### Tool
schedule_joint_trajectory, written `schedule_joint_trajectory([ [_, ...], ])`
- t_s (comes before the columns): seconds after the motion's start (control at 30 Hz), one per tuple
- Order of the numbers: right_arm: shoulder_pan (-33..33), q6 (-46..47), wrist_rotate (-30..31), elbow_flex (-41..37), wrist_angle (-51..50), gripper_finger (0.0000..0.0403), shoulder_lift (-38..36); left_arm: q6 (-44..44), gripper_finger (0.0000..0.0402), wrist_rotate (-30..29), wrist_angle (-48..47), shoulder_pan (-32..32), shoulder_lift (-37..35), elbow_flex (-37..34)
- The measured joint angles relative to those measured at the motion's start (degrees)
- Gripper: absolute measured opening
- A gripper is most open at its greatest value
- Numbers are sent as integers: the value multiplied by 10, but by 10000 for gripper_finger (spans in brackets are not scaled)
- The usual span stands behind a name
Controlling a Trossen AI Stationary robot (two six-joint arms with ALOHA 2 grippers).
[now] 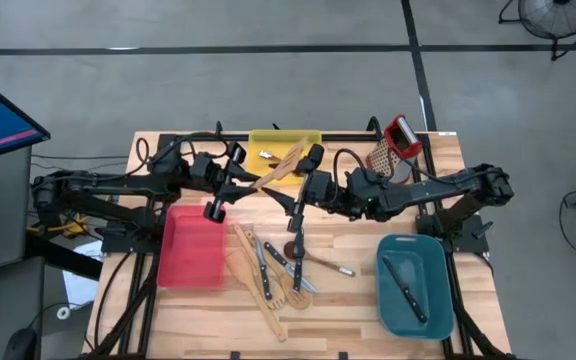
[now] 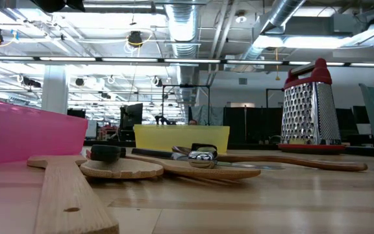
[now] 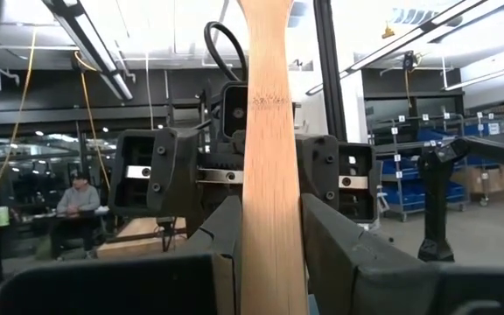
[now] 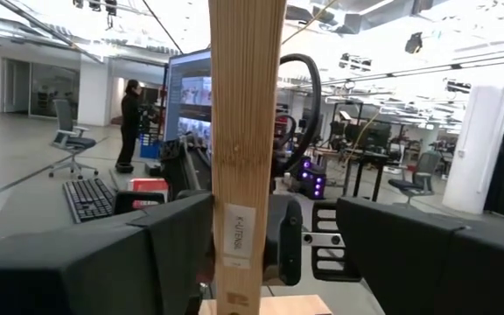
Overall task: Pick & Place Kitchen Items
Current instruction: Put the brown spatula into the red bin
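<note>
A pale wooden utensil (image 1: 276, 167) is held in the air by the near edge of the yellow bin (image 1: 268, 139), between my two grippers. My left gripper (image 1: 249, 180) is shut on it and points toward the table's right. My right gripper (image 1: 308, 172) faces it and is open, with its fingers on either side of the same utensil (image 4: 247, 131). There is a gap at one finger (image 4: 392, 241). More kitchen items lie in a heap (image 1: 268, 268) on the table: pale spatulas, a dark spoon and black-handled knives. My left gripper pinches the utensil's flat wooden shaft (image 3: 271, 219) between its two fingers, coming level from the table's left. The wood runs on past the fingers toward my right gripper and is lifted clear of the table. My right gripper: I cannot tell whether its other finger (image 4: 178, 241) touches the wood.
A red bin (image 1: 193, 247) stands near left. A teal bin (image 1: 438, 300) at the near right holds a knife (image 1: 405, 285). A red-topped box grater (image 1: 398, 140) stands at the far right. In the low view a spatula (image 2: 70, 195) lies close in front.
</note>
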Motion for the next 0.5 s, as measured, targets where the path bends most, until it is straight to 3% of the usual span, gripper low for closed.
schedule_joint_trajectory([
  [0.5, -15, -5, -60, 0, -1, 256, 0, 2, 66, 2, -1, 0, 0, 0],
])
